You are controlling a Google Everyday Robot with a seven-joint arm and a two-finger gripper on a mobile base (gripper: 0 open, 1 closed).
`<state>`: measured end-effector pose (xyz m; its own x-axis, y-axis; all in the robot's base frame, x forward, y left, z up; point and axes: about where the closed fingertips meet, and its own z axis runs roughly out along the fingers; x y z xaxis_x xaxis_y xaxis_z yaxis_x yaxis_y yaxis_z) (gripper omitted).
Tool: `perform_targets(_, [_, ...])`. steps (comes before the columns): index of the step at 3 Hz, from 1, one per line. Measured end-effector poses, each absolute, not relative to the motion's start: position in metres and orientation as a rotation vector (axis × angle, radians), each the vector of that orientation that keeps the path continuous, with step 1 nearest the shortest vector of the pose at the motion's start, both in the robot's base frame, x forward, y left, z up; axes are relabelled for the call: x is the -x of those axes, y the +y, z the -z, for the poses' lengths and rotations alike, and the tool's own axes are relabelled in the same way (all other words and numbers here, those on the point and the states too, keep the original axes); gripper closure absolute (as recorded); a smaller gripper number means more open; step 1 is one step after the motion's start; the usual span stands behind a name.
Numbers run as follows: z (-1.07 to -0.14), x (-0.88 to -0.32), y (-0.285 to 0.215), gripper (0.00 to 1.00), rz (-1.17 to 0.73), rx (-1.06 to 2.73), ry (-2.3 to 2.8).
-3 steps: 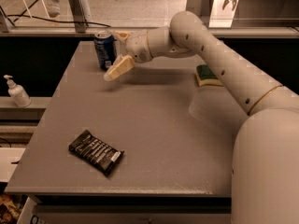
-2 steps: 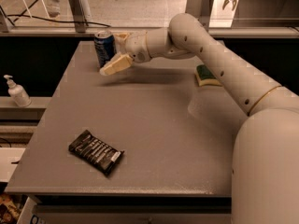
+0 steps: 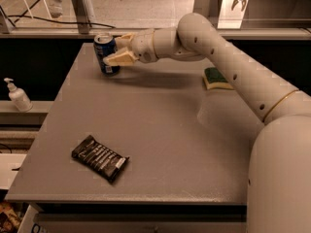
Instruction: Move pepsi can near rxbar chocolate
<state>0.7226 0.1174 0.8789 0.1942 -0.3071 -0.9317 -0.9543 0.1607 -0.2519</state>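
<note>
The pepsi can point(image 3: 104, 54), dark blue with a silver top, stands upright at the far left of the grey table point(image 3: 160, 125). My gripper point(image 3: 114, 48) reaches in from the right at can height. Its cream fingers point(image 3: 121, 58) are spread apart, one in front of the can's right side and one behind it. The rxbar chocolate point(image 3: 100, 158), a flat black wrapper with pale lettering, lies near the front left of the table, far from the can.
A green-and-yellow sponge point(image 3: 216, 78) lies at the right side of the table, beside my arm. A white pump bottle point(image 3: 18, 95) stands on a ledge to the left, off the table. A railing runs behind the table's far edge.
My gripper has hardly moved; its fingers have closed in around the can. The can has shifted slightly left and toward the front; the bar has not moved.
</note>
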Motion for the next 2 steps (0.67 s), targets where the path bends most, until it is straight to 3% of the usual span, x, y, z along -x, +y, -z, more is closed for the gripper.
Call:
perform_targets(1, [-0.879, -0.721, 0.115, 0.88, -0.745, 1.339, 1.333])
perform_targets(2, [-0.881, -0.707, 0.116, 1.0, -0.805, 1.335, 1.332])
